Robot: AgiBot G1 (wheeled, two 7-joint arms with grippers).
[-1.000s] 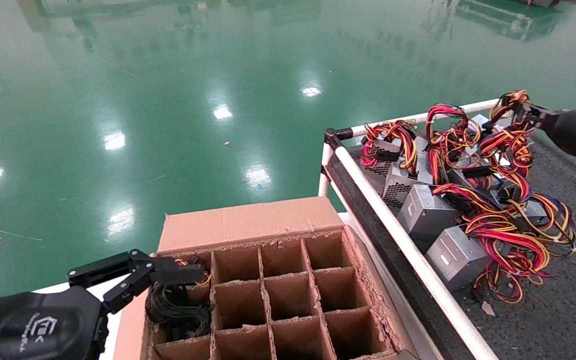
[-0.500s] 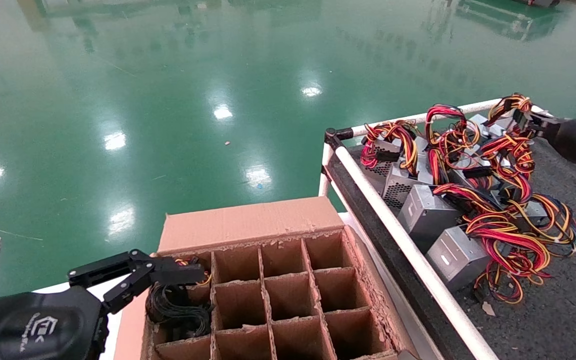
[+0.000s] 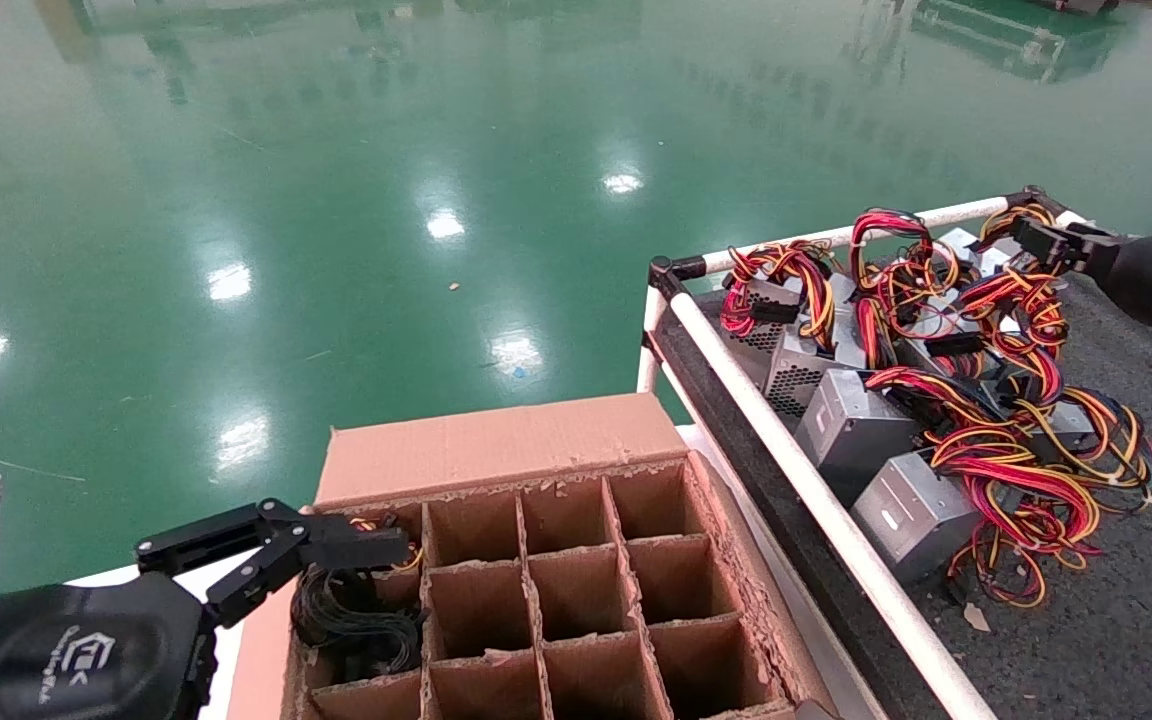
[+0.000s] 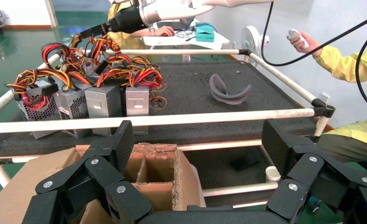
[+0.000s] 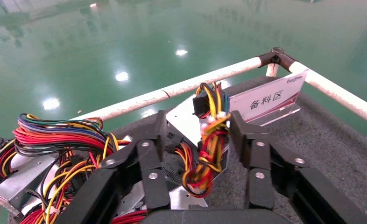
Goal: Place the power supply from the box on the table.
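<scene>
From the head view, the box (image 3: 546, 590) stands low in the middle with most of its grid cells bare; a coil of black cables (image 3: 351, 620) fills one left-side cell, and a glimpse of yellow and red wire shows in the far-left corner cell. The left hand (image 3: 336, 550) hangs over that corner, holding nothing. On the worktop (image 3: 1116, 640), several power supplies lie in a heap against the white rail (image 3: 796, 470), and the right hand (image 3: 1031, 235) is at the heap's far end among the wire bundles. In the left wrist view, the left hand (image 4: 195, 154) is spread wide and empty above the box edge (image 4: 172, 163). In the right wrist view, the right hand (image 5: 198, 135) is open, its fingers either side of the wire bundle (image 5: 207, 149) of the power supply (image 5: 186, 126) resting on the worktop, not pinching it. By my reading this unit is delivered; perhaps one remains in the box.
</scene>
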